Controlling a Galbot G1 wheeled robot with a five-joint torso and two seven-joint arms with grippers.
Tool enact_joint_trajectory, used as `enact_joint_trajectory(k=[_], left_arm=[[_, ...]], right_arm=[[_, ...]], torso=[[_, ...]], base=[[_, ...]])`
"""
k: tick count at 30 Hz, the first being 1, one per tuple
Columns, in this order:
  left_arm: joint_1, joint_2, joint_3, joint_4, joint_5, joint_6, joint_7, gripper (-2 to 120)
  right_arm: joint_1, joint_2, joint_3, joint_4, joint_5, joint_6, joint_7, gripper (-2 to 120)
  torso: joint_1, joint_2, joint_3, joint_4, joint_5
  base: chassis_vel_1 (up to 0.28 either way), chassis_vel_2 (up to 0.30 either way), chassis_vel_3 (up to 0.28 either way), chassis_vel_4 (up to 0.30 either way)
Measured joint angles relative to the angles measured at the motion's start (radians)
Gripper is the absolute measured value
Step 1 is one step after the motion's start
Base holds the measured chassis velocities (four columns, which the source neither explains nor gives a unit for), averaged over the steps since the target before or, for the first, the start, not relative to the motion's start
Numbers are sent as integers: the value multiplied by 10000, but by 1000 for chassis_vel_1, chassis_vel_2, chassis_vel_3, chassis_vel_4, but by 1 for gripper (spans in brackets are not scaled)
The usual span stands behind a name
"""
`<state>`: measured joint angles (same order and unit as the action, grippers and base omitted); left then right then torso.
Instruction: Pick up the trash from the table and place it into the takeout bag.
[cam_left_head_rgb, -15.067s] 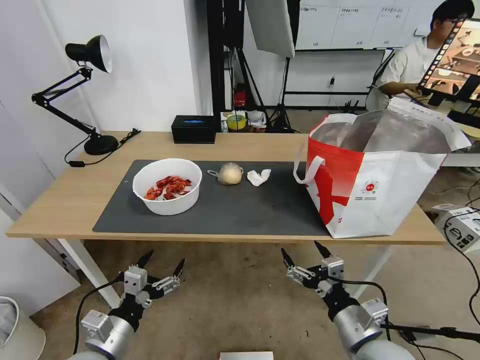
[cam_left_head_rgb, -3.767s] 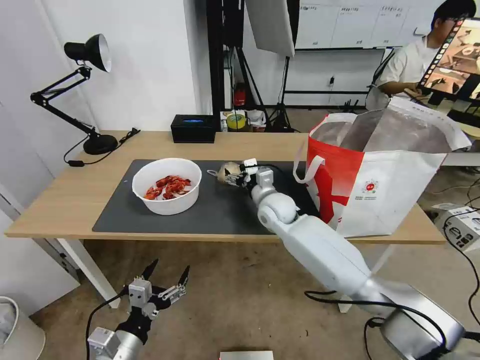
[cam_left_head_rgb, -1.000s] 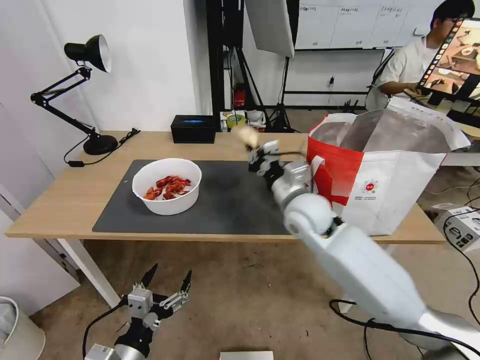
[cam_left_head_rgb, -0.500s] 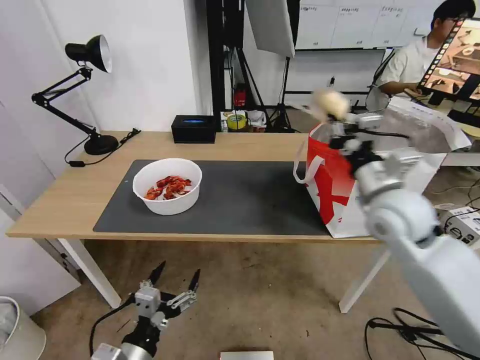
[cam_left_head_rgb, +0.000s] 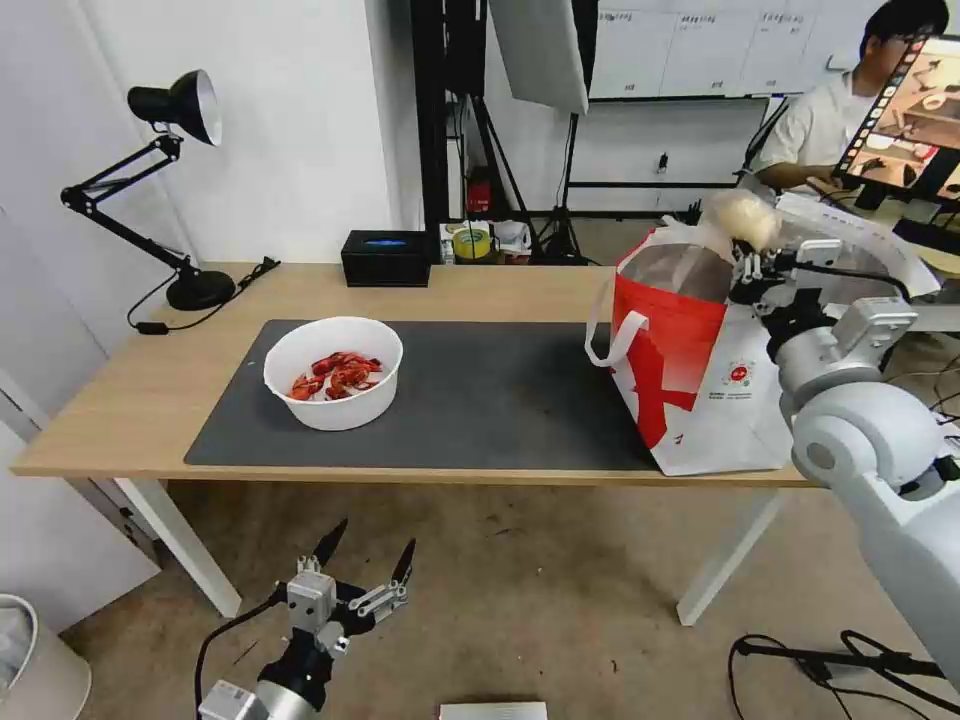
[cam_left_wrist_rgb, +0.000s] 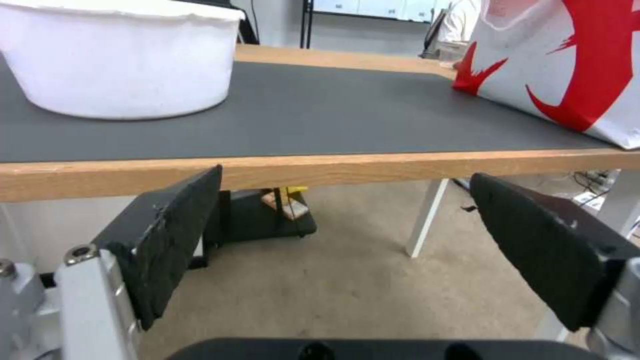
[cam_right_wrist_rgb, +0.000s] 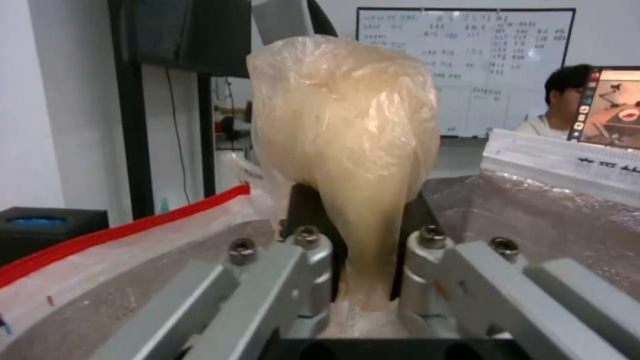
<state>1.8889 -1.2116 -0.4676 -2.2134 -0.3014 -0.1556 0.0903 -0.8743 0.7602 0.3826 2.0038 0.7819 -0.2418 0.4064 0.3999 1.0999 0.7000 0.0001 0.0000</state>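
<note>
R gripper (cam_left_head_rgb: 762, 262) clamped on small clear bag w/ beige lump (cam_left_head_rgb: 741, 216), held above takeout bag (cam_left_head_rgb: 740, 385) mouth, lump pointing up; foil opening lies directly below. L gripper (cam_left_head_rgb: 365, 560) fingers spread, parked low, well off takeout bag. Bowl of crayfish shells (cam_left_head_rgb: 334, 371) on mat

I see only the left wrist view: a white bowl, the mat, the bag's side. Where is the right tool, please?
Observer: The right tool is above the open top of the takeout bag.
Operator: Does it hold something?
Observer: Yes, it is shut on the small clear bag with a beige lump.
Operator: What is inside the bowl?
Observer: Red crayfish shells lie in the bowl.
</note>
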Motion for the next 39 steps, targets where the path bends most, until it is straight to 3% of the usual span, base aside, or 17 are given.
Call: enact_joint_trajectory(k=[10,12,15,19,22,30,39], left_arm=[[-174,70,82,89,-97,8,-22,100],[-177,68,91,90,-98,11,-22,100],[-147,64,61,88,-98,15,-29,100],[-91,49,32,54,-87,14,-33,100],[-3,-5,-4,-43,-38,15,-33,100],[106,-67,-130,-167,-3,10,-35,100],[180,-131,-341,-292,0,-20,-41,100]], right_arm=[[-14,-83,12,-11,-49,-66,-8,52],[-16,-91,13,-7,-50,-72,-6,53],[-17,-130,-8,0,-51,-92,-6,71],[-16,-141,-36,5,-50,-97,-6,81],[-60,-156,-47,70,-56,-101,-18,96],[-200,-201,-38,331,-39,-100,-51,100],[-867,-274,59,1870,210,-148,-325,100]], torso=[[1,0,0,0,0],[0,0,0,-1,-1],[0,0,0,-1,-1],[1,0,0,-1,0],[0,1,0,-1,0],[1,0,0,-1,0],[1,1,-1,0,-1]], base=[[0,0,0,0],[0,0,0,0],[0,0,0,0],[0,0,0,0],[0,0,0,0],[0,0,0,0],[0,0,0,0]])
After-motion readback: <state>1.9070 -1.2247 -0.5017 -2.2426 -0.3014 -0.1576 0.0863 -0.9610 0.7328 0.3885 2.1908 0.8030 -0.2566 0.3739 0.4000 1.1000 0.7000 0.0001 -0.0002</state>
